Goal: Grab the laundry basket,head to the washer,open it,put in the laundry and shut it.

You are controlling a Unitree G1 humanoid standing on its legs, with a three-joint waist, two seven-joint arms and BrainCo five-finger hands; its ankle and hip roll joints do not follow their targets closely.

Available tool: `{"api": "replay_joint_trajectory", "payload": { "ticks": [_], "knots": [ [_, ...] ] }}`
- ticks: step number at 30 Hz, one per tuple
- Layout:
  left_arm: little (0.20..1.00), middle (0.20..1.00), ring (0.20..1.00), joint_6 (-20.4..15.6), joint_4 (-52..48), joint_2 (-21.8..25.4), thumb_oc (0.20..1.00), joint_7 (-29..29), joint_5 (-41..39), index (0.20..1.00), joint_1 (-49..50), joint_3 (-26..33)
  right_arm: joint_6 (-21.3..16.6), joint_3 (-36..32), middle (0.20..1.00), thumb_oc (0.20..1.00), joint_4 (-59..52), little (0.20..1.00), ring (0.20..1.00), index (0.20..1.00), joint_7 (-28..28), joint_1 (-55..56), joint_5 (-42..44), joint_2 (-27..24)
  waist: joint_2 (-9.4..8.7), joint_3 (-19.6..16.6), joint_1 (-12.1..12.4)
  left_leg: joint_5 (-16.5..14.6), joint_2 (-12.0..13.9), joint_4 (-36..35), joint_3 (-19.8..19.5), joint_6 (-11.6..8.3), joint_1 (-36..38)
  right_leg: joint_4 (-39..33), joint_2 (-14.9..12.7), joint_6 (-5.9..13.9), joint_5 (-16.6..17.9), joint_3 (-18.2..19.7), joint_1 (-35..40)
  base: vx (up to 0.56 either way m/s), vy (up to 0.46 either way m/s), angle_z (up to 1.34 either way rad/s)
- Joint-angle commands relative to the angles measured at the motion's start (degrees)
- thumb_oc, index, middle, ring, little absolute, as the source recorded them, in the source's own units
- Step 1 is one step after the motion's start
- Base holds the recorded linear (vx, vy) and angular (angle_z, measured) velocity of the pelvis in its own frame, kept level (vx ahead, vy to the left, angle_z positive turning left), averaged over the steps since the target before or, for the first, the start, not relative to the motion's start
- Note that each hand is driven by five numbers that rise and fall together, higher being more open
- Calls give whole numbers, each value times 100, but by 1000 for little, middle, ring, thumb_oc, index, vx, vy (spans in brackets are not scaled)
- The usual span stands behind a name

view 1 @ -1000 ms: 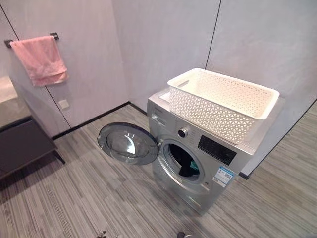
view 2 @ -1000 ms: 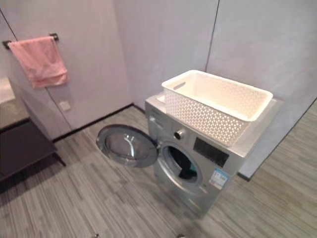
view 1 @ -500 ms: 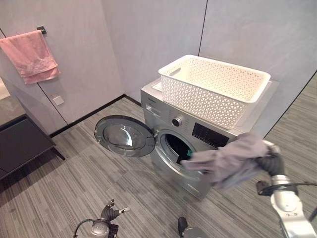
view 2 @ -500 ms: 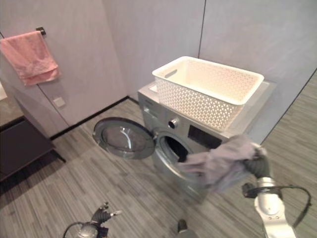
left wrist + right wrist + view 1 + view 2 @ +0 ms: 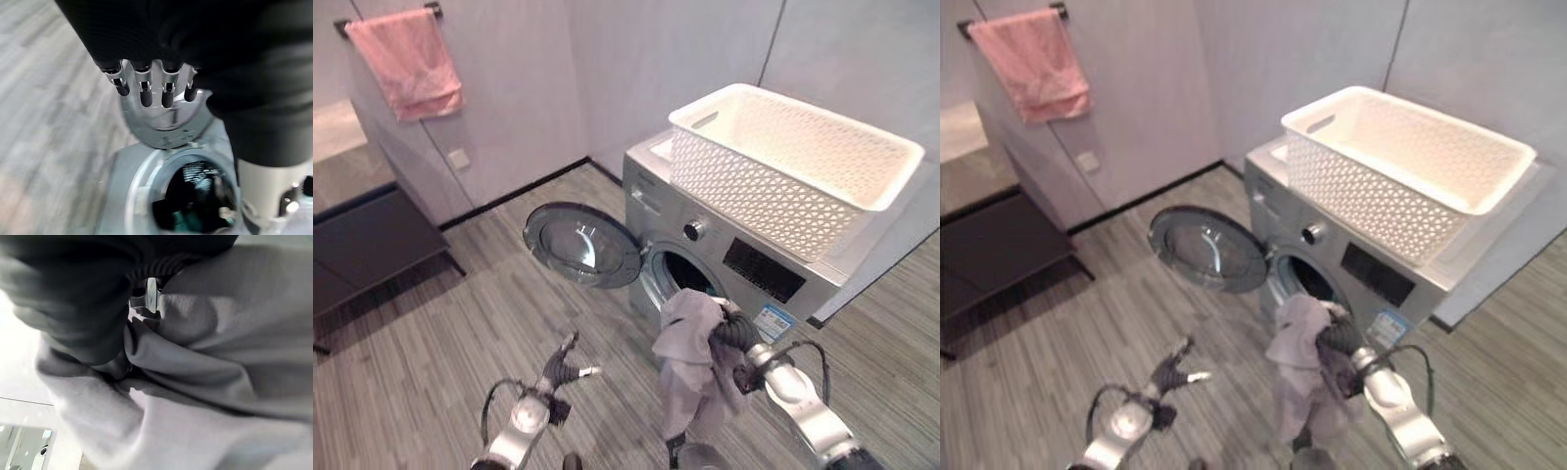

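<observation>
The right hand [image 5: 729, 331] is low in the middle of the frame, with its fingers curled tight into a grey cloth [image 5: 690, 364]. The cloth hangs down in a long bunch right in front of the washer [image 5: 734, 264]. I think the robot holds it there because it goes into the round hole [image 5: 690, 279] next. The hole is just above and behind the cloth. Something dark and a bit green already lies inside it, which shows in the left wrist view.

The washer door [image 5: 580, 245] is swung wide open to the left of the hole, so the way in is free. It looks like the door was left like that so the hand can reach in.

The white basket [image 5: 793, 157] sits on top of the washer, in the upper right of the frame. From here its inside looks empty, so this may be the last piece.

The left hand [image 5: 563, 364] is low and left of the middle, over the floor [image 5: 431, 362]. Its fingers are straight and hold nothing. It may be about to help push the cloth in.

A pink towel [image 5: 408, 61] hangs on a bar in the upper left. A dark bench [image 5: 372, 240] stands at the left edge. Both are well apart from the washer and not in the way. The only tricky part is the long cloth, which could catch on the rim of the hole.
</observation>
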Motion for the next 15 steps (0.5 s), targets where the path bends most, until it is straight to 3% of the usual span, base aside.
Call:
{"api": "replay_joint_trajectory", "payload": {
  "ticks": [1, 2, 3, 5, 15],
  "knots": [
    [1000, 1000, 1000, -321, -127, 186, 1000, 39, -494, 1000, -660, 158, -421, -59, 200, 200, -274, 200, 200, 200, -277, -659, 254, 301, -260, 450, 35, -498, 100, 85, -23, -195, 543, 94, -654, 418, -252, 273, 85, -114, 21, 10],
    [1000, 1000, 1000, -249, 19, 0, 1000, -143, -1410, 1000, -1066, 27, -380, 104, 200, 200, -229, 200, 200, 200, -412, -1073, 288, 394, -258, 610, 29, -454, 87, 144, -21, -192, 355, 88, -679, 414, -190, 300, -63, -108, 25, -1],
    [1000, 1000, 1000, -232, 97, -72, 1000, -130, -1635, 1000, -1317, -71, -372, 180, 200, 200, -200, 200, 200, 200, -472, -1259, 324, 449, -261, 698, 22, -440, 79, 194, -33, -192, 251, 92, -685, 409, -169, 317, -135, -150, 33, -8],
    [1000, 1000, 1000, -188, 520, -321, 1000, 60, -1599, 1000, -2113, -403, -394, 397, 200, 200, -128, 200, 200, 200, -734, -1824, 418, 698, -291, 972, 0, -424, 55, 408, -80, -185, -80, 110, -707, 401, -84, 386, -376, -141, 22, -4],
    [1000, 1000, 1000, -139, 1394, -569, 1000, 301, -1367, 1000, -3506, -713, -528, 662, 200, 200, 59, 200, 200, 200, -1174, -2811, 531, 994, -382, 1462, -38, -357, 1, 605, -103, -206, -681, 56, -766, 425, 118, 476, -890, -56, -1, 4]
  ]
}}
